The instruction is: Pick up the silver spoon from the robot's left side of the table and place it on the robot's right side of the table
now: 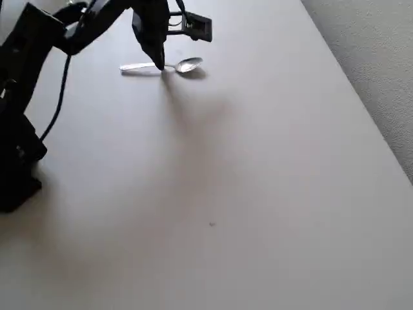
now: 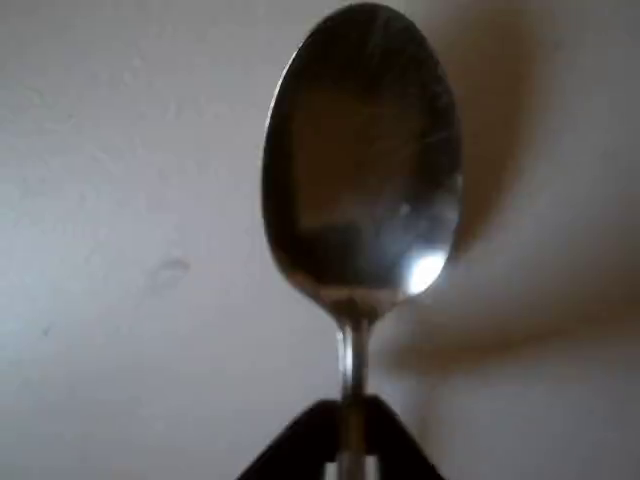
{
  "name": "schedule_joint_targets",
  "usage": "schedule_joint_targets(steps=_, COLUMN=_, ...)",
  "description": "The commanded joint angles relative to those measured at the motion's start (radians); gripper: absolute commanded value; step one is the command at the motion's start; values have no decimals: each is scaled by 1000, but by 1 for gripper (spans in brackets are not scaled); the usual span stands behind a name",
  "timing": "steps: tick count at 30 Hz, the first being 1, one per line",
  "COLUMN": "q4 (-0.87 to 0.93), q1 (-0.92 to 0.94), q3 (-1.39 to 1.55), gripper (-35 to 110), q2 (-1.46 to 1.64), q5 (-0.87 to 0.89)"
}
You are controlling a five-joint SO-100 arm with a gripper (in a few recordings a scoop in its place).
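The silver spoon (image 1: 189,64) lies crosswise near the table's (image 1: 258,194) far edge, with its bowl to the right and its handle to the left. My black gripper (image 1: 159,64) comes down from above onto the neck just left of the bowl. In the wrist view the spoon's bowl (image 2: 360,170) looms large. Its slim handle runs down between my two dark fingertips, and the gripper (image 2: 348,450) is shut on it. The spoon casts a shadow close beside it on the table (image 2: 120,200). I cannot tell whether it still touches the surface.
The arm's black base and cable (image 1: 19,148) stand at the left edge. The table's right edge runs diagonally from the top middle to the right side, with grey carpet floor (image 1: 381,58) beyond it. Bare off-white tabletop stretches across the middle and lower part.
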Motion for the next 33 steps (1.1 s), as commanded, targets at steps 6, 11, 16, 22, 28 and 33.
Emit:
schedule_joint_targets(steps=6, q4=60, q1=23, q3=-107, gripper=-2, q2=213, q5=37)
schedule_joint_targets(steps=11, q4=60, q1=156, q3=-95, gripper=-2, q2=252, q5=-2)
schedule_joint_targets(steps=16, q4=52, q1=400, q3=-106, gripper=-2, q2=227, q5=-109)
schedule_joint_targets(steps=22, q4=14, q1=693, q3=-135, gripper=-2, q2=152, q5=-259)
schedule_joint_targets(steps=28, q4=23, q1=888, q3=-178, gripper=-2, q2=51, q5=-379)
schedule_joint_targets(steps=33, q4=23, q1=1011, q3=-270, gripper=-2, q2=-69, q5=-469)
